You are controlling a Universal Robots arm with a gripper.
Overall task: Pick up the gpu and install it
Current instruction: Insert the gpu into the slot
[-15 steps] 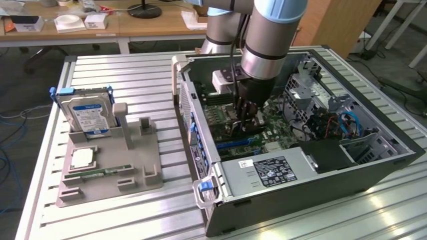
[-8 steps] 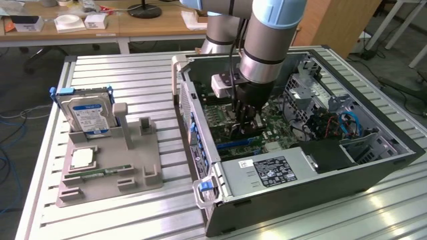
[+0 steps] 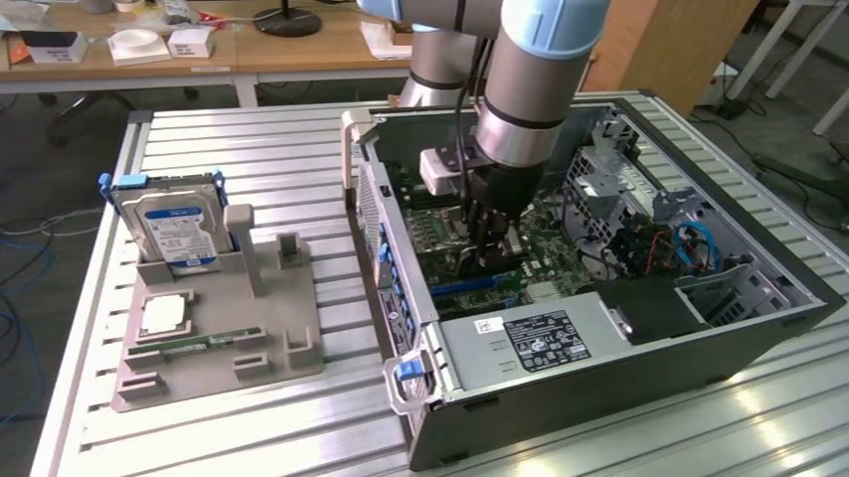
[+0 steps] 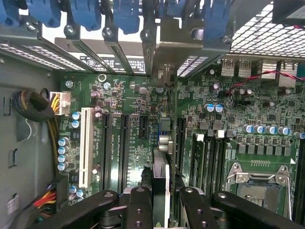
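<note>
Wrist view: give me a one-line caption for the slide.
Gripper holding the gpu edge-on just above the motherboard, beside its expansion slots inside the open case.

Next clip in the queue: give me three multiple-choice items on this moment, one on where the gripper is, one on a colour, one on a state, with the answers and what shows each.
1. Where is the gripper?
A. Over the grey holder on the table
B. Down inside the open computer case
C. Above the wooden desk behind

2. What colour is the label on the hard drive standing in the holder?
A. Blue and white
B. Red
C. Yellow

3. What is the state of the gpu?
A. Lying flat on the holder
B. Held edge-on between the fingers, over the motherboard slots
C. Lying on the power supply

Answers:
1 B: the exterior view shows the arm reaching into the case.
2 A: the label is blue with white patches.
3 B: the wrist view shows the card clamped upright above the board.
</note>
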